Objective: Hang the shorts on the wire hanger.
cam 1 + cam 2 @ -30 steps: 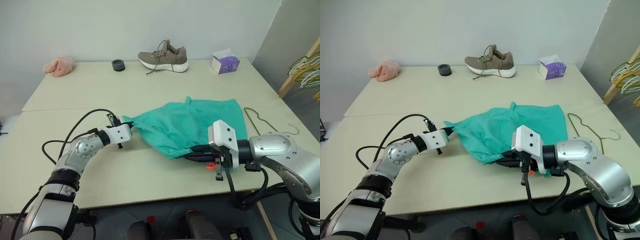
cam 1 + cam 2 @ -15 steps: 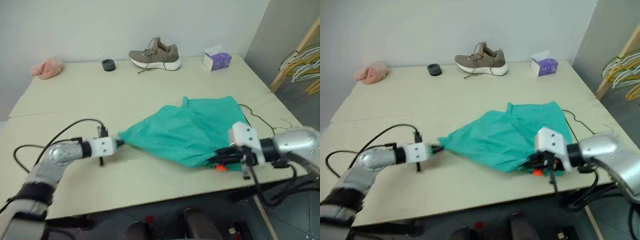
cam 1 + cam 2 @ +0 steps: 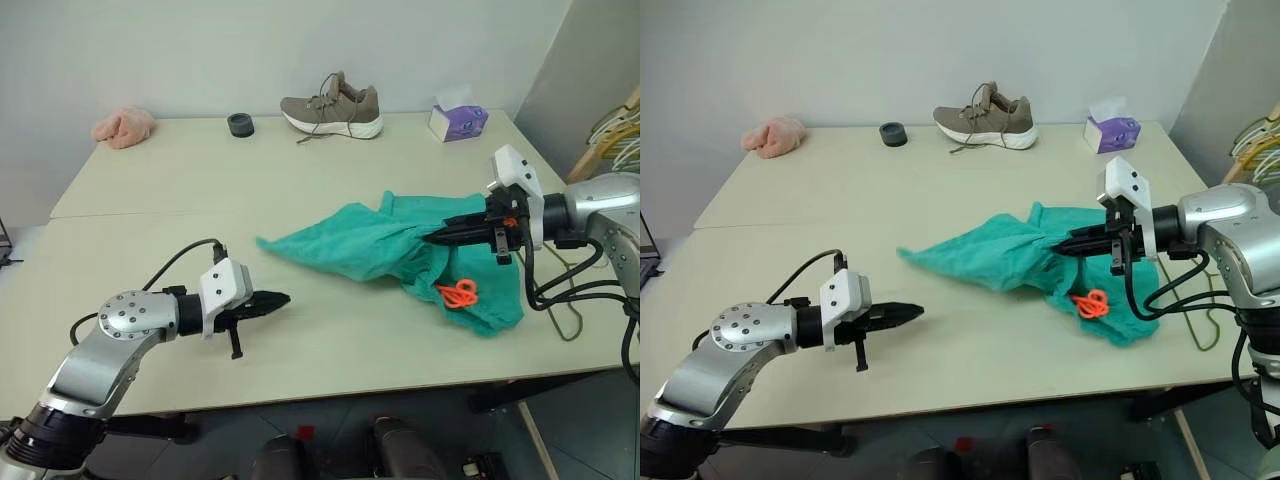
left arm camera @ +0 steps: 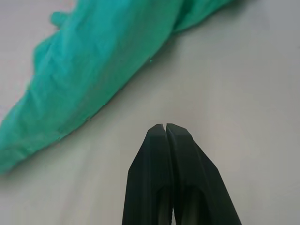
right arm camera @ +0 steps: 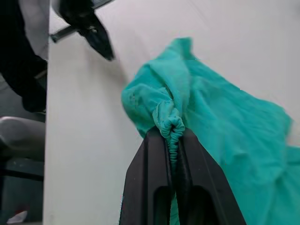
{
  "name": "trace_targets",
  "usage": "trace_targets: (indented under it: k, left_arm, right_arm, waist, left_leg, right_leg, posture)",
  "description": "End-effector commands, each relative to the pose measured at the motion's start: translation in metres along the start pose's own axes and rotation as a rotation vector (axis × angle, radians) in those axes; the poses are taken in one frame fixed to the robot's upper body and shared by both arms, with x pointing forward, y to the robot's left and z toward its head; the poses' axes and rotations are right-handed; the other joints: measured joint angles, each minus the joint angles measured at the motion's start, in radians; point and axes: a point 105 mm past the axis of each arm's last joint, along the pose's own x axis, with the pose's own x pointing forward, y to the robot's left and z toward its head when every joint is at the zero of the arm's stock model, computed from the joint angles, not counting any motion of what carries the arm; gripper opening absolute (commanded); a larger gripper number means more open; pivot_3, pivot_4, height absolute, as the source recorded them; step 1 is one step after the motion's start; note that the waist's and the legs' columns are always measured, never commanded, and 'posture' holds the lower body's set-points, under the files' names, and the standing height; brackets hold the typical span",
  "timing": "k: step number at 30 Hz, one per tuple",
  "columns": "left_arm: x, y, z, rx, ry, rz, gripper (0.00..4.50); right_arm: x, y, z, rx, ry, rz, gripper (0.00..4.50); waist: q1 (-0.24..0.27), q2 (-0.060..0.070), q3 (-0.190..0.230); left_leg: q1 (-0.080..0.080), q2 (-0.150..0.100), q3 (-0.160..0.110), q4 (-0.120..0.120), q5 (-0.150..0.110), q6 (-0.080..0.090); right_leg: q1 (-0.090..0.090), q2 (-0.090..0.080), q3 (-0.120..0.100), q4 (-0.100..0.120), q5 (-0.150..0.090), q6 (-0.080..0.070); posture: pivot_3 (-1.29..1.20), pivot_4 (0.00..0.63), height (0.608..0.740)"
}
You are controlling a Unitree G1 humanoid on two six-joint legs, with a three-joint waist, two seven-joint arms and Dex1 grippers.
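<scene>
The shorts (image 3: 400,250) lie near the counter's (image 3: 150,240) right edge, towards its front right corner, partly lifted: a bunched fold of the gathered waistband is raised off the surface, while the rest trails down onto the counter, one pointed corner reaching towards the middle. They are teal-green, soft and rumpled, with an orange loop (image 3: 458,294) showing on the lower part.

The right tool (image 3: 432,236) is clamped on that waistband fold; in the right wrist view the elastic sits pinched between its two black fingers (image 5: 152,154). The left tool (image 3: 280,298) hangs just above the counter towards the front left, well apart from the cloth, its jaws pressed together on nothing.

The wire hanger (image 3: 572,322) lies at the right edge beyond the shorts, mostly hidden by the right arm and its cables.

The step in hand looks like gathering and lifting the shorts, with hanging not yet begun. Next, the left tool would probably need to take the hanger, or a second waistband point, so the cloth can be draped over the wire.
</scene>
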Motion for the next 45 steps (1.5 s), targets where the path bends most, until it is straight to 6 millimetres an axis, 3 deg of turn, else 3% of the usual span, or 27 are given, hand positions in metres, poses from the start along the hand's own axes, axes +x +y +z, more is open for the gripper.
trace_targets:
  k: [1,5,12,18,30,39,45]
  left_arm:
    - [-0.002,0.011,0.010,0.072,-0.043,0.063,1.17]
    - [0.002,0.023,0.005,0.129,-0.041,0.097,2.37]
    - [0.020,0.054,0.016,0.247,-0.102,0.171,4.47]
    - [0.040,0.061,0.009,0.344,-0.087,0.118,4.47]
    - [0.086,0.054,-0.022,0.467,0.005,-0.005,4.47]
    - [0.090,0.051,-0.027,0.461,0.000,-0.031,1.87]
    - [0.062,0.055,-0.032,0.439,0.060,-0.087,0.04]
  right_arm:
    - [0.001,0.012,0.007,-0.030,-0.025,0.010,0.00]
    - [0.005,0.027,0.002,-0.050,0.000,0.041,0.00]
    - [0.007,0.049,0.002,-0.071,0.016,0.086,0.00]
    - [0.006,0.065,0.006,-0.106,0.033,0.110,0.00]
    - [0.003,0.076,0.021,-0.107,0.000,0.105,0.00]
    - [0.004,0.080,0.023,-0.086,-0.013,0.102,0.00]
    - [-0.001,0.068,0.011,-0.085,0.045,0.069,0.00]
  waist:
    - [0.005,0.000,0.000]
    - [0.009,0.000,0.000]
    - [0.005,0.000,0.000]
    - [-0.006,0.000,0.000]
    - [-0.044,-0.001,0.000]
    - [-0.094,-0.001,0.000]
    - [-0.114,-0.001,0.000]
  left_leg:
    - [-0.002,0.000,0.000,0.000,0.000,-0.001]
    - [-0.013,-0.001,0.001,0.003,-0.001,-0.002]
    - [-0.015,-0.001,0.000,0.010,-0.001,-0.002]
    - [-0.015,-0.001,0.003,0.015,-0.001,-0.001]
    - [-0.016,-0.002,0.003,0.016,-0.001,-0.001]
    - [-0.016,-0.002,0.002,0.015,-0.001,-0.001]
    - [-0.016,-0.002,0.002,0.015,-0.001,-0.001]
  right_leg:
    - [-0.001,-0.001,0.000,-0.001,0.000,0.000]
    - [-0.011,-0.002,0.000,0.000,-0.001,0.001]
    - [-0.011,-0.001,0.000,0.002,0.002,0.004]
    - [-0.010,0.000,0.003,0.002,0.004,0.008]
    - [-0.010,0.000,0.004,0.001,0.006,0.009]
    - [-0.010,-0.001,0.004,0.002,0.006,0.011]
    - [-0.009,-0.001,0.004,0.002,0.006,0.011]
  posture:
    - [-0.12,0.100,0.740]
    - [-0.14,0.102,0.740]
    - [-0.18,0.101,0.740]
    - [-0.22,0.108,0.740]
    - [-0.28,0.120,0.740]
    - [-0.27,0.122,0.740]
    - [-0.25,0.118,0.740]
